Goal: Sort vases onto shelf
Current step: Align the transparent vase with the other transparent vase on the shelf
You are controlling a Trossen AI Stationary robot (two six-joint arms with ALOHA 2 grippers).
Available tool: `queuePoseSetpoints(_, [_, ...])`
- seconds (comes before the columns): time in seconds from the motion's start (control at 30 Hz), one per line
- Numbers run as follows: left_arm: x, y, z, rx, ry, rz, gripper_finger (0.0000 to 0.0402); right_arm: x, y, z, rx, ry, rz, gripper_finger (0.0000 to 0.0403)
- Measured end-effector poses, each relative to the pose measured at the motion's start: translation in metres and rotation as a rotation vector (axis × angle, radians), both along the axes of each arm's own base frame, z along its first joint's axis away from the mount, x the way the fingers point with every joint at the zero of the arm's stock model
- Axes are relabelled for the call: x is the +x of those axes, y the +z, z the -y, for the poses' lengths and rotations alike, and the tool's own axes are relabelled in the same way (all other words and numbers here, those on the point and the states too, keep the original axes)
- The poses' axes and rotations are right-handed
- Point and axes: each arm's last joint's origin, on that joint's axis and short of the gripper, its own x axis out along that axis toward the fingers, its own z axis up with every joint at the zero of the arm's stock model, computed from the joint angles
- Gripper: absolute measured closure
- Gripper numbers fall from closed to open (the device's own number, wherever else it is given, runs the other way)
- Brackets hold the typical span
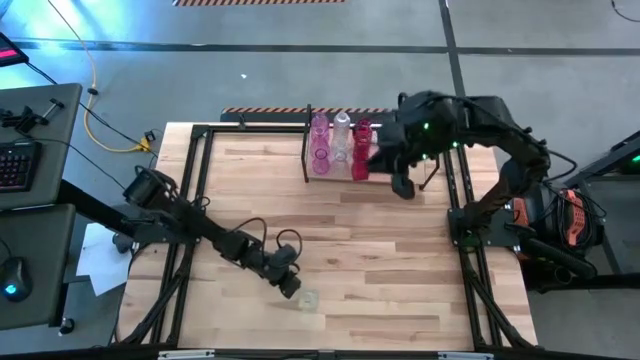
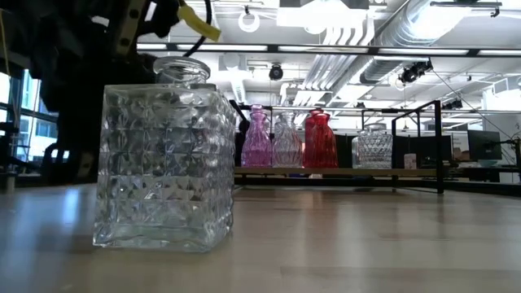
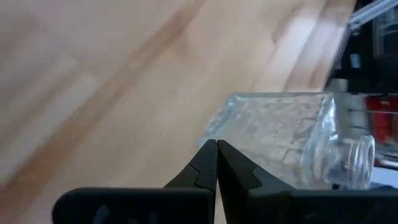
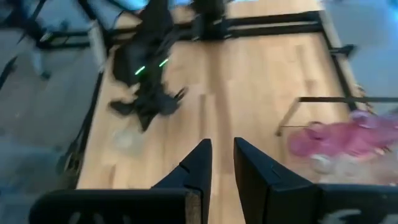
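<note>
A clear diamond-cut square vase [image 1: 308, 299] [image 2: 163, 163] stands upright on its base near the table's near edge. My left gripper [image 1: 291, 286] [image 3: 216, 144] is shut, its tips right beside the vase's [image 3: 280, 140] lower edge. The shelf [image 1: 330, 178] stands at the far edge, with a pink vase [image 1: 319, 145], a clear vase [image 1: 341, 138] and a red vase [image 1: 361, 150] on its boards; the low view shows another clear vase [image 2: 374, 149] there. My right gripper [image 1: 402, 186] [image 4: 222, 152] hovers at the shelf's right end, slightly open and holding nothing. My left gripper has its shut fingertips [image 3: 208, 152] at the clear vase's bottom edge [image 3: 225, 118], coming at a downward slant from the table's left side. Whether they touch the glass, I cannot tell. The vase stands on the table.
Black frame rails [image 1: 190, 200] run along the table's left and right sides [image 1: 462, 200]. Bare wooden tabletop [image 1: 380, 260] lies between the clear vase and the shelf. A desk with a keyboard [image 1: 15, 160] stands beyond the left edge.
</note>
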Motion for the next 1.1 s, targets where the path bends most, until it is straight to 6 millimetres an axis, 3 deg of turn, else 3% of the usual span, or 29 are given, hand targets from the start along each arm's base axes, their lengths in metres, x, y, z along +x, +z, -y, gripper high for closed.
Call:
queuePoseSetpoints(0.17, [-0.015,0.021,-0.009,0.089,0.031,-0.044,0.0401,0.019,-0.023,-0.022,0.034,0.068,-0.093,0.0354])
queuePoseSetpoints(0.37, [-0.062,0.064,-0.029,0.293,0.12,-0.126,0.0401,0.05,-0.083,-0.032,0.239,0.015,-0.268,0.0354])
queuePoseSetpoints(0.53, [-0.108,0.104,-0.044,0.393,0.166,-0.057,0.0401,0.082,-0.129,-0.054,0.363,-0.021,-0.192,0.0358])
queuePoseSetpoints(0.7, [-0.145,0.129,-0.054,0.387,0.155,0.032,0.0401,0.102,-0.167,-0.065,0.56,-0.124,-0.087,0.0374])
queuePoseSetpoints(0.77, [-0.154,0.135,-0.056,0.385,0.123,0.069,0.0401,0.108,-0.172,-0.07,0.637,-0.131,-0.008,0.038])
queuePoseSetpoints(0.9, [-0.165,0.139,-0.06,0.41,0.08,0.091,0.0401,0.118,-0.163,-0.09,0.746,-0.092,0.196,0.0386])
queuePoseSetpoints(1.0, [-0.168,0.139,-0.061,0.43,0.053,0.085,0.0401,0.127,-0.161,-0.108,0.713,-0.122,0.226,0.0387])
queuePoseSetpoints(1.1, [-0.168,0.138,-0.061,0.441,0.013,0.069,0.0401,0.14,-0.166,-0.128,0.656,-0.134,0.144,0.0387])
